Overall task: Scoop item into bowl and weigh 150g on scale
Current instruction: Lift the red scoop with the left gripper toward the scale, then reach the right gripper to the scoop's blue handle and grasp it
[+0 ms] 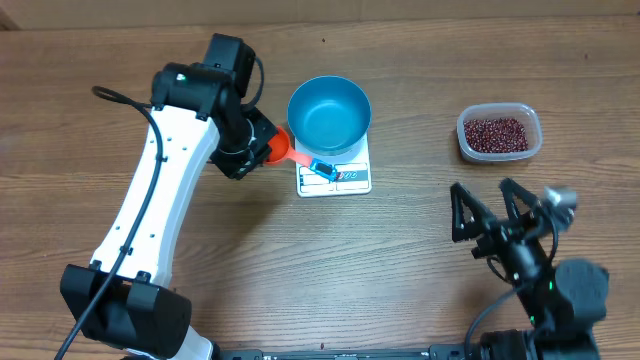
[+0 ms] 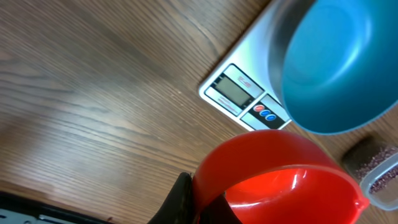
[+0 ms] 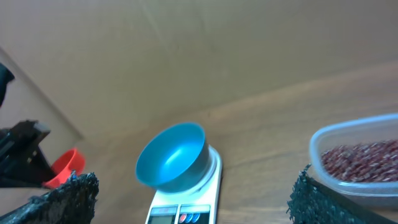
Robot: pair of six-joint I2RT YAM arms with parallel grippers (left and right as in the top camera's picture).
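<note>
The left gripper (image 1: 258, 150) is clamped tight on the red scoop (image 2: 280, 180). The cup juts out ahead of its fingers and looks empty from here. Just past the scoop's lip sits the scale (image 2: 239, 93), and on it the bowl (image 1: 330, 115), bare inside and overhanging the scale's top. The scoop is just beside the bowl's rim; I can't tell whether they touch. Well beyond the bowl, on its far side from this gripper, is the tub (image 1: 462, 145) with the beans (image 1: 497, 134) heaped in it. The right gripper (image 1: 480, 190) is spread wide with nothing in it, near the tub and on the robot's side of it.

To my eye nothing has been weighed yet, so the job now is fetching a first load. I'd lift the scoop clear before crossing, since a knock could shift the bowl on the scale. At the tub, go in lip-first at a shallow angle, then level the cup before carrying it back. The tub looks light and may slide; the free gripper could steady it. Smaller loads near the end should help hit the target.
</note>
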